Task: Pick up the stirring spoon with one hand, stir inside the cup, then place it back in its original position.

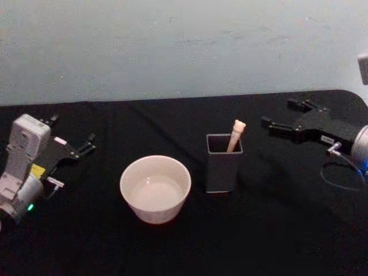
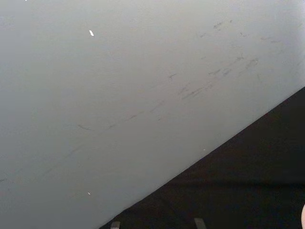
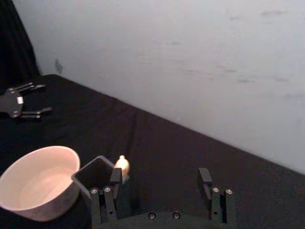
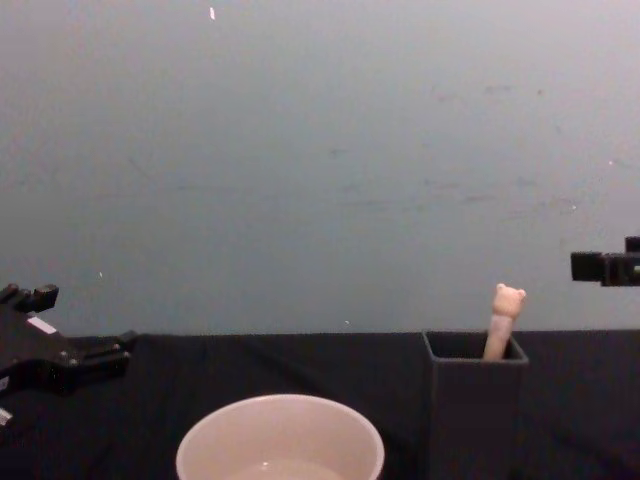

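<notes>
Cream-white round cup (image 1: pixel 154 214) is sitting beside the dark grey square holder (image 1: pixel 223 172), which is holding its bear-topped beige spoon (image 1: pixel 236 135); right gripper (image 1: pixel 278 113) and left gripper (image 1: pixel 72 130) are gaping.

One wide cream-white cup (image 1: pixel 155 188) sits on the one black counter (image 1: pixel 276 230). One dark grey square holder (image 1: pixel 223 169) stands there too, and it has one stirring spoon (image 1: pixel 235 137) in it, a single beige-pink, bear-topped handle showing above the rim. There are two claws: one left claw (image 1: pixel 73 129) and one right claw (image 1: pixel 277 112), one at each side of the counter. One pale wall (image 1: pixel 172 46) runs behind.
</notes>
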{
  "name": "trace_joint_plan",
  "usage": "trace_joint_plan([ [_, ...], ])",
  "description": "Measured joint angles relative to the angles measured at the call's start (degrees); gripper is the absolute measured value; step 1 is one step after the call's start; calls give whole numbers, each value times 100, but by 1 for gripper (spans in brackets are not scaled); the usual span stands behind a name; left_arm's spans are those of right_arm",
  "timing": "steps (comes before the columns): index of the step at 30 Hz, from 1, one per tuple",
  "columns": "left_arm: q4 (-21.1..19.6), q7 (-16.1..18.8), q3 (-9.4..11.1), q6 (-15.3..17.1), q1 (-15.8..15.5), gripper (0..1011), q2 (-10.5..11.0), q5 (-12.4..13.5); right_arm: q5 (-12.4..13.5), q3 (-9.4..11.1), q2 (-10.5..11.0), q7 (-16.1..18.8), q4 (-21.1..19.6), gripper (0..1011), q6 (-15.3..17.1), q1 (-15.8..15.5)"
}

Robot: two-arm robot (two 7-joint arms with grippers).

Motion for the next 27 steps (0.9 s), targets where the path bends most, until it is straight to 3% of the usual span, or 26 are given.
trace_joint_plan([
  [17,0,0,0,0,0,1001,0,0,386,-484,-188,42,304,1002,559,505],
  [27,0,0,0,0,0,1001,0,0,526,-661,-203,46,348,1002,627,635],
])
